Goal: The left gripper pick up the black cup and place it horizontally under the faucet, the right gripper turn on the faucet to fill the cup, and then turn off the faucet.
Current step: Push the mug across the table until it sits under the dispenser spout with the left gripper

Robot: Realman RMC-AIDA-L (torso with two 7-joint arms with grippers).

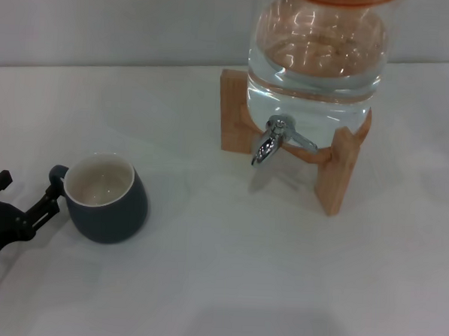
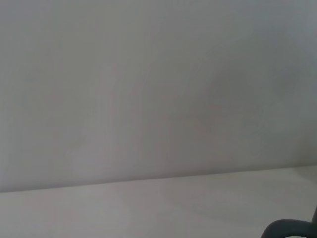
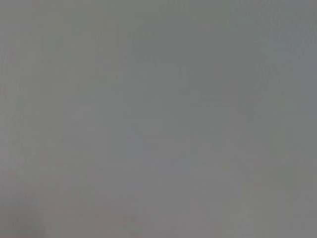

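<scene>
Left gripper [image 1: 29, 195] at the table's [image 1: 279, 276] near-left edge, fingers spread beside the upright black cup's [image 1: 110, 200] handle; faucet [image 1: 271, 144] well apart.

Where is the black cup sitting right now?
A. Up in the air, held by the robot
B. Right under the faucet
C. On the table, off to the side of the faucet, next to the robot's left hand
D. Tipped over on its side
C: the black cup stands upright on the table, well away from the faucet, with the left hand at its handle.

White table [image 1: 226, 288]: cup [image 1: 110, 200], jar stand [image 1: 337, 174]
</scene>
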